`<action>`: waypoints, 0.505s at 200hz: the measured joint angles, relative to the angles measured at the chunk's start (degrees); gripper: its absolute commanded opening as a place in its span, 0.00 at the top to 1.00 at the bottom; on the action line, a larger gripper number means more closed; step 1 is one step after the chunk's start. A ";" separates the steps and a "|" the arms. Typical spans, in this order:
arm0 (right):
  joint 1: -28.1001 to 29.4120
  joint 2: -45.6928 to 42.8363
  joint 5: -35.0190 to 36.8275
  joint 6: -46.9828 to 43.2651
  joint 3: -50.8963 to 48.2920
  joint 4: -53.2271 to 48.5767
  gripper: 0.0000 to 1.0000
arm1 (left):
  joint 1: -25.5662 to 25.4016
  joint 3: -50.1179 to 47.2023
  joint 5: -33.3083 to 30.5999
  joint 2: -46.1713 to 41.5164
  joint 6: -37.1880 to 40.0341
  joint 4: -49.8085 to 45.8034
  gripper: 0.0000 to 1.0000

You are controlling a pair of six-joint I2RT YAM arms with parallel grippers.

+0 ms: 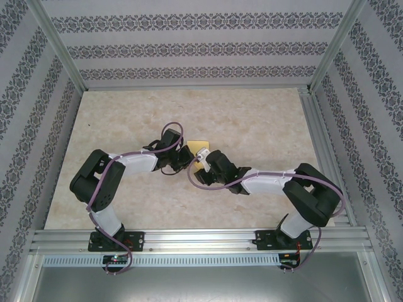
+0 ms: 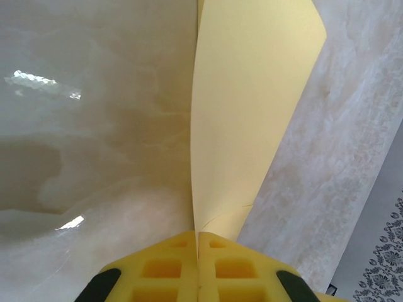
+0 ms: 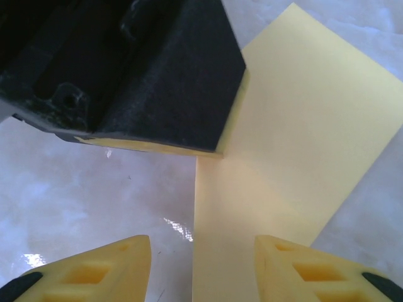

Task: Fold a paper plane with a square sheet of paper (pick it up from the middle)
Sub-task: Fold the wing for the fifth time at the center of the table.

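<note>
Left gripper [image 2: 198, 244] is clamped on the thin plain yellow square sheet of paper [image 2: 245, 113]: in the left wrist view its two yellow fingers [image 2: 160, 270] are pressed together w/ one edge of the sheet pinched btwn them. From there the sheet runs away from the camera, bowed, and its far end is cut off by the top of the frame. Small wrinkles show just beyond the fingertips.

Right gripper [image 3: 201, 245] has its jaws apart. Both yellow fingertips show at the bottom of the right wrist view, w/ the near end of the sheet lying btwn them but closer to one side; whether either pad touches the paper can't be told. Further on, the black body of the left gripper sits over the sheet's left edge and hides that part. One far corner is visible, while the sheet's right edge runs off the frame.

Top view: both grippers meet nose to nose near the middle of the pale marbled tabletop [image 1: 252, 119], and just a small yellow patch shows btwn them, the rest being covered by the wrists. Any crease or fold can't be made out for certain. Purple cables [image 1: 170, 129] loop over both arms.
</note>
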 measured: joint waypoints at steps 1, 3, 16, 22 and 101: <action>0.02 0.13 0.13 -0.15 0.00 0.09 0.53 | 0.00 0.00 0.00 0.00 -0.02 0.00 0.93; 0.07 0.28 0.15 -0.33 0.00 0.20 0.53 | 0.00 0.00 0.00 0.00 -0.04 -0.02 0.93; 0.11 1.18 0.57 -1.31 0.00 0.87 0.53 | 0.00 0.00 0.02 -0.02 -0.46 -0.02 0.93; 0.11 1.60 0.66 -1.66 0.00 1.18 0.52 | 0.00 0.00 0.02 -0.02 -0.66 -0.02 0.93; 0.11 5.01 1.66 -2.82 -0.02 4.15 0.63 | 0.00 0.00 0.00 -0.76 -1.57 -0.44 0.93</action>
